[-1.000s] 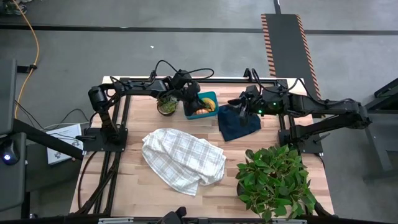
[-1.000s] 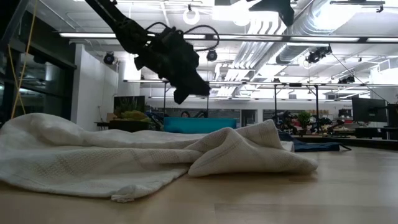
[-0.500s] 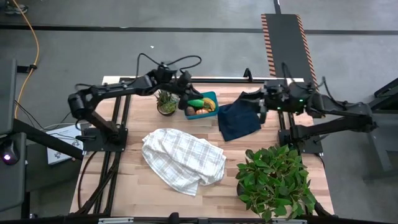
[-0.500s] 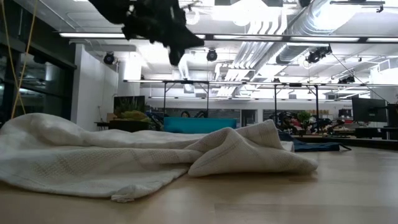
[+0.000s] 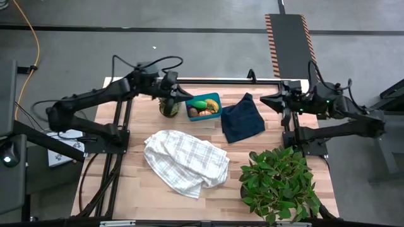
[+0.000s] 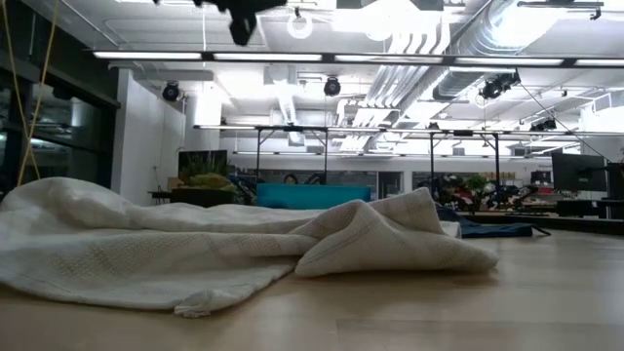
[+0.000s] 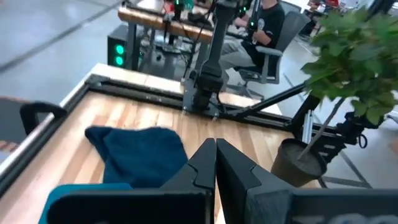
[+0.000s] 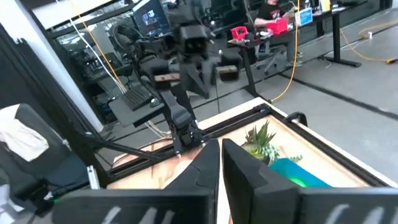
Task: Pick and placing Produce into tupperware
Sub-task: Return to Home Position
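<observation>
At the far edge of the table (image 5: 145,195), between the small spiky potted plant (image 5: 168,106) and the dark navy cloth (image 5: 242,120), the teal tupperware (image 5: 218,98) is sitting flat on the wood, its open side facing up. Its longer sides are running roughly along that far edge, turned slightly askew. The produce (image 5: 203,107) is lying inside it. A green piece (image 5: 203,103) is stretching lengthwise across the far half, following the container's long axis. Orange and yellow pieces (image 5: 212,111) are crowding the corner nearest the cloth, and a brown piece (image 5: 192,112) is resting at the end by the potted plant. Smaller items in there are too tiny to make out.

The left gripper (image 7: 216,146) is hanging high above the potted plant, just to the side of the tupperware. Its two fingers are pressing flat together with nothing between them. The right gripper (image 8: 220,146) is hovering over the table's right far edge, beyond the navy cloth and well apart from the container. Its fingers are likewise meeting, and it is carrying nothing.

A white checked towel (image 5: 186,161) is lying crumpled mid-table, and a big leafy green plant (image 5: 278,180) is standing at the near right corner.
</observation>
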